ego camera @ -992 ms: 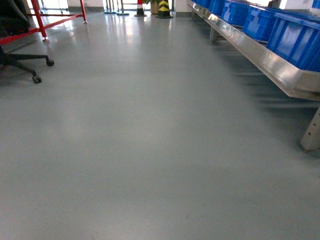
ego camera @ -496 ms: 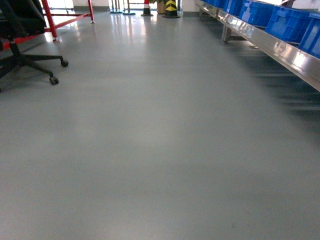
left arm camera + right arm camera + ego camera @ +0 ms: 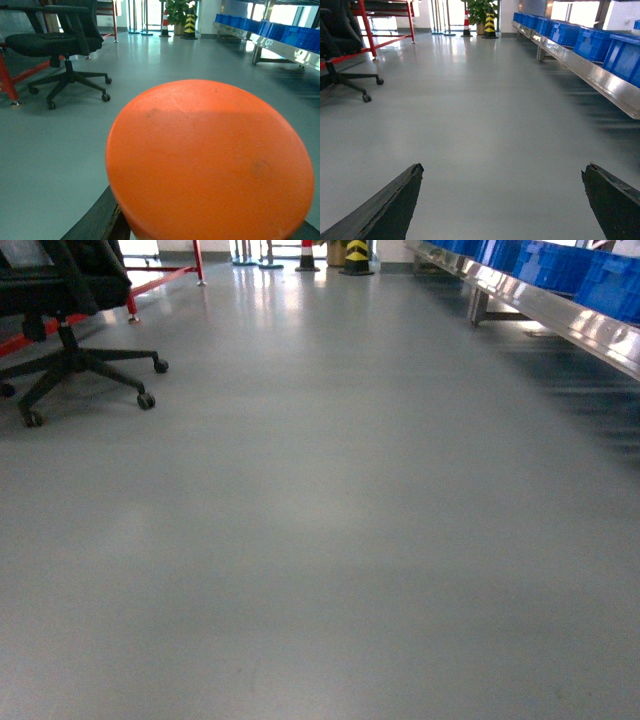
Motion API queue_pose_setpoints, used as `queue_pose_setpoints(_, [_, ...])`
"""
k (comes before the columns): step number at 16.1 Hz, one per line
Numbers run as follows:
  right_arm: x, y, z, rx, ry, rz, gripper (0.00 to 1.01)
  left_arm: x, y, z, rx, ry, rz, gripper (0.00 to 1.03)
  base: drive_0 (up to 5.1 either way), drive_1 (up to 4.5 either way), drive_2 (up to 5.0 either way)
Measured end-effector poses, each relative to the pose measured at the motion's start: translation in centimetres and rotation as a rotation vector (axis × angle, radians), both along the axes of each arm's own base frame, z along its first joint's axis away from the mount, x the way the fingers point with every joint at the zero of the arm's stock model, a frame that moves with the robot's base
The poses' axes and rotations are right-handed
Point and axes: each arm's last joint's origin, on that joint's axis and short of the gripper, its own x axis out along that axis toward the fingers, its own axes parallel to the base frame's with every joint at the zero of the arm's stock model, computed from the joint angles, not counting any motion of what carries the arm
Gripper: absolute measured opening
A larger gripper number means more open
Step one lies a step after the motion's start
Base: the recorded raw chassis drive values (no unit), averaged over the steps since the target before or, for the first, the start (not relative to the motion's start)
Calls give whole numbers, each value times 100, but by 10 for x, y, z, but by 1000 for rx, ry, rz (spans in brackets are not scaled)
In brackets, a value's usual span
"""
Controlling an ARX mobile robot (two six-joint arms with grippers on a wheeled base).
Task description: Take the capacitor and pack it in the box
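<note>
In the left wrist view a big round orange capacitor fills the middle. My left gripper is shut on it; one dark finger shows under its left edge, and most of the other is hidden. My right gripper stands open over bare grey floor, its two dark fingertips far apart with nothing between them. The head view shows neither gripper. The box is out of view.
A black office chair stands on castors at the left, with a red metal frame behind it. A steel bench carrying blue bins runs along the right. A striped cone and a yellow-black bollard stand far ahead.
The head view has swung left: the office chair has come further in from the left. The bench with blue bins has slid toward the top right corner.
</note>
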Motion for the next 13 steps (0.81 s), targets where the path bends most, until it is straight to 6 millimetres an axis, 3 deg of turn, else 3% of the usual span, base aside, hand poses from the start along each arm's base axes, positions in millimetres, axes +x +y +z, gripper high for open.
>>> queue_pose_setpoints(13, [0, 0, 0, 0, -3, 0, 98, 0, 0, 0, 0, 0, 0, 44, -491, 333, 139])
